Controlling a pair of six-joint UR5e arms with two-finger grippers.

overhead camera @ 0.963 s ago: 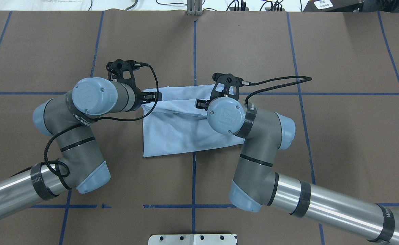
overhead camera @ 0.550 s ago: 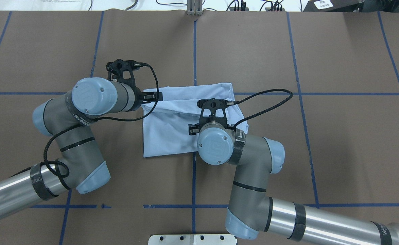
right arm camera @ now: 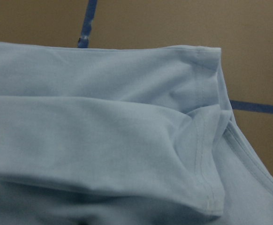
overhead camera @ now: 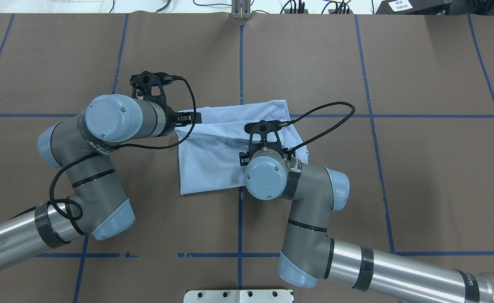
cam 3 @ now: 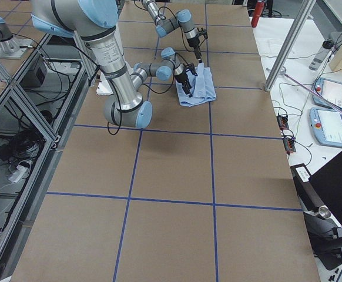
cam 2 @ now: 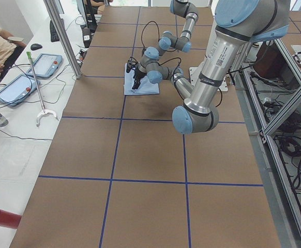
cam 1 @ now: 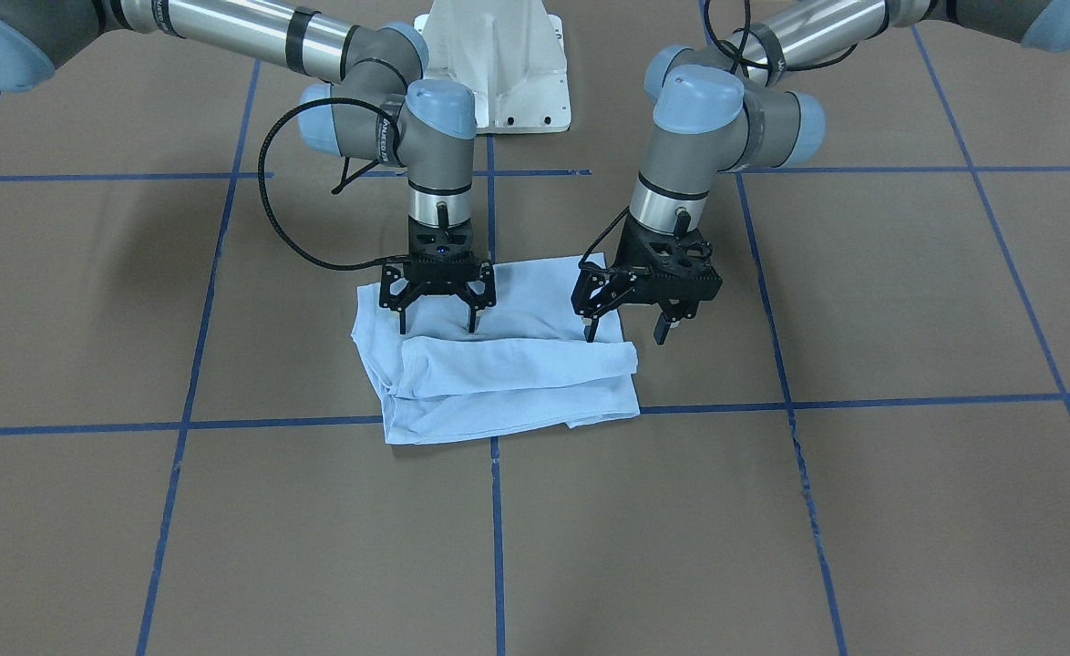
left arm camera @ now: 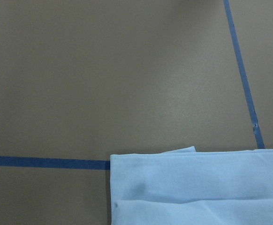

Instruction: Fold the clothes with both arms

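The right arm (overhead camera: 310,193) has drawn back from the T-shirt's (overhead camera: 213,155) far edge toward the robot, its wrist now over the cloth's near right part; its black cable (overhead camera: 327,110), earlier stretched far out over the bench (overhead camera: 419,168), has pulled into a shorter loop; the shirt's far right corner now lies uncovered; the left arm (overhead camera: 116,120) has hardly moved.

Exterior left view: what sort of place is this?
Probably a robotics lab cell: table papered brown with a blue tape grid, teach pendants on the side bench, an aluminium post.
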